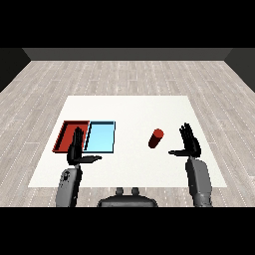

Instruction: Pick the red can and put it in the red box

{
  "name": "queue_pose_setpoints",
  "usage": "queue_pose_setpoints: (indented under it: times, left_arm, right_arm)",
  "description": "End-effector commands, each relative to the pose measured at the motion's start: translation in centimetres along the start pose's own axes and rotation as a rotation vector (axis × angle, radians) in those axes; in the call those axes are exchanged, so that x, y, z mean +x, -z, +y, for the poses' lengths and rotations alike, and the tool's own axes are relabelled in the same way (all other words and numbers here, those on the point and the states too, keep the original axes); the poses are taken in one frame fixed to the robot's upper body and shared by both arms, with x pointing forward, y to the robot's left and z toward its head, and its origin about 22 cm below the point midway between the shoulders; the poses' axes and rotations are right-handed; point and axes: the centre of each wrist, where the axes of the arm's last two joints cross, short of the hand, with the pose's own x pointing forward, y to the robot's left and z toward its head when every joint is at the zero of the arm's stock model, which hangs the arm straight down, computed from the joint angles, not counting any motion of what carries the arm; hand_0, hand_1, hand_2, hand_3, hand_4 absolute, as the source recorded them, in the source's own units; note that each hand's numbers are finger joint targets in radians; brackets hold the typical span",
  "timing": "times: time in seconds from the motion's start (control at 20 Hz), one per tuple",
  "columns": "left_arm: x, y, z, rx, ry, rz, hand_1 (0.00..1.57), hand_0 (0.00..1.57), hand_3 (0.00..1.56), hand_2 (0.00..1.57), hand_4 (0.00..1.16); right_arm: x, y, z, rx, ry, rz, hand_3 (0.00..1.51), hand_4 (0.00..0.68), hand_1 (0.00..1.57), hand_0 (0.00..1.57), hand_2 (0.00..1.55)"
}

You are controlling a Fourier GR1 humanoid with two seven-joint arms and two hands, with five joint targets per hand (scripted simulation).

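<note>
The red can (156, 138) stands free on the worktop (134, 164), upright. Just to the can's right is the right hand (189, 142), fingers spread and holding nothing. The left hand (76, 149), also spread, and the red tray (64, 135) lie well to the can's left.

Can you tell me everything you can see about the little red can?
The red can is a small plain cylinder, red all over. It stands upright on the white table, right of the light blue tray and left of the open right hand. No hand touches it.
</note>
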Motion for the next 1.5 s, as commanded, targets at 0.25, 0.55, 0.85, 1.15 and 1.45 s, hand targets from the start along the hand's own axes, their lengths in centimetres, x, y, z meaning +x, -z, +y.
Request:
queue_pose_setpoints:
  times: [0.25, 0.55, 0.85, 1.15, 1.45]
  left_arm:
    - [0.6, -1.2, -0.2, 0.012, -0.014, -0.011, 0.00, 0.00, 0.00, 0.00, 0.00]
    - [-0.3, -1.2, 0.5, 0.010, -0.009, 0.004, 0.00, 0.00, 0.00, 0.00, 0.00]
    - [-0.2, 0.2, 1.5, 0.006, -0.044, -0.002, 0.00, 0.00, 0.00, 0.00, 0.00]
    - [1.1, 0.1, 2.9, 0.016, -0.044, 0.002, 0.00, 0.00, 0.00, 0.00, 0.00]
    - [0.7, -0.3, 1.8, 0.021, -0.053, -0.003, 0.00, 0.00, 0.00, 0.00, 0.00]
  right_arm:
    - [-1.9, 1.6, 0.9, 0.002, 0.062, 0.021, 0.00, 0.000, 0.00, 0.00, 0.00]
    - [-4.9, 3.4, 3.3, -0.006, 0.076, 0.038, 0.00, 0.000, 0.00, 0.00, 0.00]
    - [-5.5, 3.2, 4.6, -0.006, 0.107, 0.076, 0.00, 0.000, 0.00, 0.00, 0.00]
    - [-7.6, 3.9, 6.6, 0.008, 0.167, 0.076, 0.00, 0.000, 0.00, 0.00, 0.00]
    - [-7.1, 4.4, 7.0, -0.015, 0.173, 0.100, 0.00, 0.000, 0.00, 0.00, 0.00]
